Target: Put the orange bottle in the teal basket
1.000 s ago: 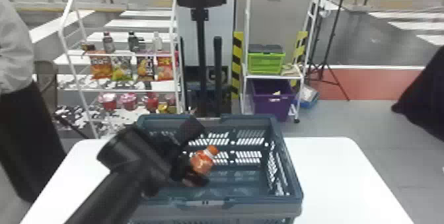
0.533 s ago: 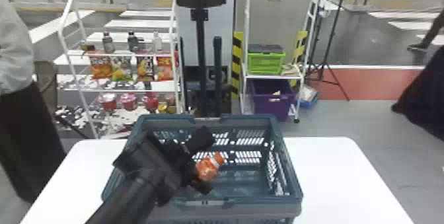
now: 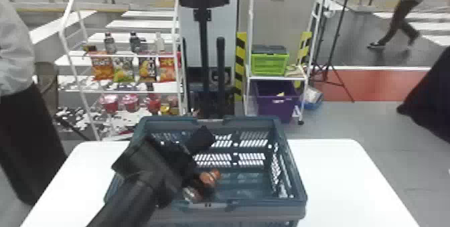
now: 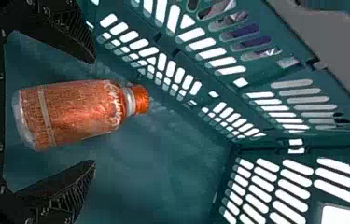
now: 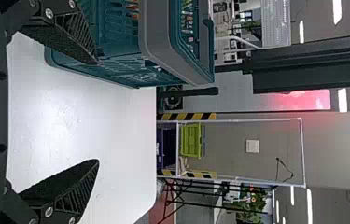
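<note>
Place: shop-like set-up (real or staged, can't tell)
White rack (image 3: 134, 92): bottles (image 3: 134, 44), snack bags (image 3: 102, 67), pink-red tubs (image 3: 109, 103)
Ground behind (image 3: 355, 54): broad white stripes (image 3: 140, 24), crossing-style
Edging: yellow-black hazard strips (image 3: 240, 75)

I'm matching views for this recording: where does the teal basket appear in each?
Head view: teal basket, lower centre, on the white table.
Left wrist view: its inside, beyond the open left gripper, around the orange bottle.
Right wrist view: its outside, partly behind one finger of the open right gripper.
Shared landmark: slotted walls.
</note>
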You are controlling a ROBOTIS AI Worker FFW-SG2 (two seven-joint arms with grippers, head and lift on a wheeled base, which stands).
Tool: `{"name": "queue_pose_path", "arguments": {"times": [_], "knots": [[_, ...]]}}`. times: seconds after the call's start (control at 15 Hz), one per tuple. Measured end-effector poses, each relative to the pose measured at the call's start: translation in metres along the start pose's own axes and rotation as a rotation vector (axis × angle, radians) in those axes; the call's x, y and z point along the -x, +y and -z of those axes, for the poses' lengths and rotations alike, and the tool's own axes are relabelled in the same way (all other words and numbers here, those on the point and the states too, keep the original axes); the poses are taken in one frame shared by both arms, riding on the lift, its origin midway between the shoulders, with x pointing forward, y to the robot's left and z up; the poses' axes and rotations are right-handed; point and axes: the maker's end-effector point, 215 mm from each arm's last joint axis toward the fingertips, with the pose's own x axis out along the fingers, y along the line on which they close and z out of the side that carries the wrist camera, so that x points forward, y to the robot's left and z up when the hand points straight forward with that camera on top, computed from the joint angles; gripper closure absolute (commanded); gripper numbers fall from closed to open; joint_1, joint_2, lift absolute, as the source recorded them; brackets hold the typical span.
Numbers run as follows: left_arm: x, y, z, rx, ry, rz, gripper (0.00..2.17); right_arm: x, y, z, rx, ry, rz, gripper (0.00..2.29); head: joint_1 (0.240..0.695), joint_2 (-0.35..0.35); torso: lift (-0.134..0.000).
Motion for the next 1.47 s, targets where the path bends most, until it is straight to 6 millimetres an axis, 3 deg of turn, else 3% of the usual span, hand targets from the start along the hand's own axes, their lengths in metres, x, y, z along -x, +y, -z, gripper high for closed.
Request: {"name": "queue_pose_path", "arguments": {"times": [0.27, 0.73, 0.87, 1.07, 1.27, 1.47], "knots": [[0.029, 0.005, -0.024, 0.066, -0.096, -0.008, 0.13, 0.000, 0.000, 0.001, -0.001, 0.001, 0.001, 0.14, 0.499, 0.000, 0.000], [0.118, 0.031, -0.044, 0.317, -0.322, -0.075, 0.14, 0.001, 0.000, -0.001, -0.001, -0.001, 0.000, 0.14, 0.499, 0.000, 0.000], [0.151, 0.037, -0.028, 0.417, -0.403, -0.110, 0.14, 0.000, 0.000, -0.005, 0.002, -0.007, -0.002, 0.14, 0.499, 0.000, 0.000], [0.207, 0.031, 0.018, 0.529, -0.484, -0.206, 0.14, 0.000, 0.001, -0.009, 0.008, -0.013, -0.010, 0.14, 0.499, 0.000, 0.000], [0.254, 0.003, 0.049, 0.547, -0.543, -0.271, 0.14, -0.001, 0.001, -0.012, 0.011, -0.017, -0.022, 0.14, 0.499, 0.000, 0.000], [0.282, -0.030, 0.067, 0.511, -0.600, -0.307, 0.14, -0.003, 0.004, -0.013, 0.011, -0.021, -0.036, 0.14, 0.499, 0.000, 0.000]]}}
